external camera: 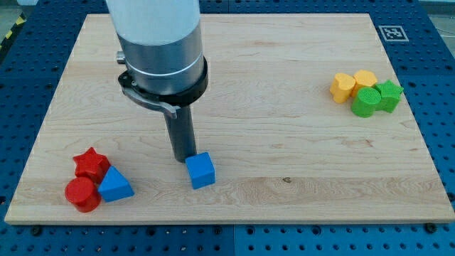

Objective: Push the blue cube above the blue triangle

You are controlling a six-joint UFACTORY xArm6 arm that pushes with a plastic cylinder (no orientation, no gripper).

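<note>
The blue cube [201, 171] sits on the wooden board [284, 142] below the middle, towards the view's left. The blue triangle [115, 185] lies at the view's lower left, about 120 pixels left of the cube and slightly lower. My tip [182, 156] is the lower end of the dark rod. It stands just to the upper left of the blue cube, touching or nearly touching its top left corner.
A red star [90, 162] and a red cylinder [82, 194] sit against the blue triangle's left side. At the view's upper right are two yellow blocks [353, 84] and two green blocks [377, 98] in a cluster.
</note>
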